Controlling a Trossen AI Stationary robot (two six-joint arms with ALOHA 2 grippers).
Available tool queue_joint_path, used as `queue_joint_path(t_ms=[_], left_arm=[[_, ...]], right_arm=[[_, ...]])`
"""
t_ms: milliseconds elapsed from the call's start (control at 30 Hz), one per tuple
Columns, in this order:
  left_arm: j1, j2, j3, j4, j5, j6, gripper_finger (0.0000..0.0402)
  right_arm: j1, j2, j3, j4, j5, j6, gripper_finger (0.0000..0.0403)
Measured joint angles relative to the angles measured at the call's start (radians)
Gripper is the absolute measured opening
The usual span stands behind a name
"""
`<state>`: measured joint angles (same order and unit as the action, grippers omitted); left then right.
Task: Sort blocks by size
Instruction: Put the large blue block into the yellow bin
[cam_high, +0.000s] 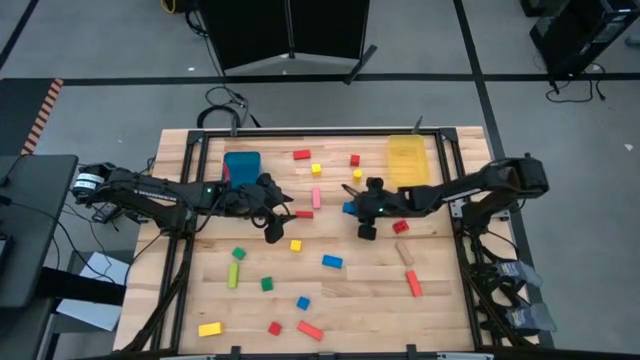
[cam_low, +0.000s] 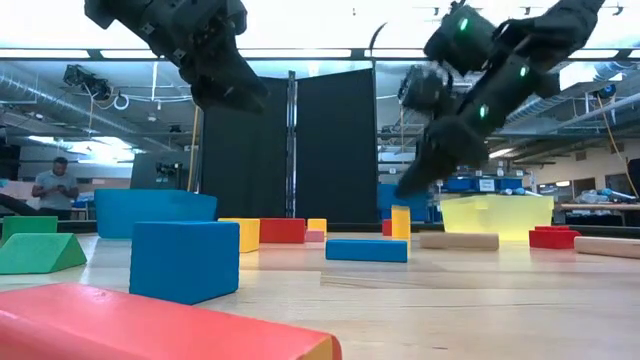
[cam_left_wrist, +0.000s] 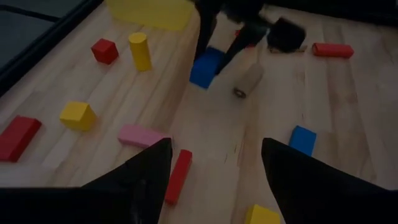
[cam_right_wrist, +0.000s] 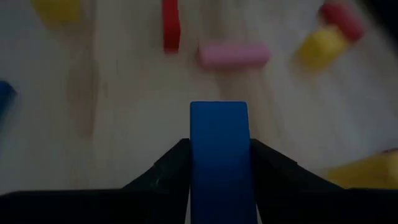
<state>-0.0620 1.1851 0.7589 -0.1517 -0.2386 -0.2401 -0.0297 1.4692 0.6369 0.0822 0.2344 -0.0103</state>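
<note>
Small coloured blocks lie scattered flat on the wooden table (cam_high: 440, 320): cubes and bars in red, yellow, blue, green, pink and plain wood. My right gripper (cam_high: 352, 207) hangs over the table's middle, shut on a blue block (cam_right_wrist: 219, 143), which also shows in the left wrist view (cam_left_wrist: 207, 67). My left gripper (cam_high: 280, 215) is open and empty above the table, left of centre. It points toward the right edge, over a red bar (cam_left_wrist: 178, 176) and a pink bar (cam_left_wrist: 140, 134). My right gripper pinches the blue block by two opposite sides (cam_right_wrist: 194, 155) between its two fingers. The fingers slant down from the table's right side. The block sticks out past the fingertips, tilted and lifted clear of the table.
A blue bin (cam_high: 241, 165) stands at the far left of the table and a yellow translucent bin (cam_high: 407, 160) at the far right. A plain wood bar (cam_high: 405, 253) and a red cube (cam_high: 400, 227) lie near my right arm. A person stands far behind the table (cam_low: 55, 185).
</note>
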Motion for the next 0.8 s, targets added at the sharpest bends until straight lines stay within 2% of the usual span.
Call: queue_joint_path(t_ms=[133,267,400,533,700,733,800], left_arm=[[0.0,0.008,0.0,0.002,-0.005,-0.015,0.0257],[-0.001,0.05,-0.001,0.002,-0.008,-0.034,0.0257],[-0.005,0.119,0.0,0.029,-0.008,-0.029,0.0257],[-0.005,0.188,0.0,0.068,-0.003,-0.019,0.0257],[-0.006,0.244,0.0,0.104,0.023,0.002,0.0257],[-0.006,0.253,0.0,0.103,0.034,0.002,0.0257],[-0.008,0.266,0.0,0.089,0.083,0.005,0.0257]], right_arm=[[0.013,-0.169,0.001,-0.051,0.089,-0.046,0.0141],[-0.002,-0.371,0.002,-0.218,0.307,-0.044,0.0141],[-0.099,-0.511,0.003,-0.447,0.476,0.079,0.0141],[-0.251,-0.539,0.0,-0.608,0.513,0.221,0.0141],[-0.429,-0.486,-0.041,-0.594,0.517,0.25,0.0141],[-0.456,-0.472,-0.047,-0.593,0.496,0.25,0.0149],[-0.493,-0.444,-0.048,-0.594,0.447,0.24,0.0203]])
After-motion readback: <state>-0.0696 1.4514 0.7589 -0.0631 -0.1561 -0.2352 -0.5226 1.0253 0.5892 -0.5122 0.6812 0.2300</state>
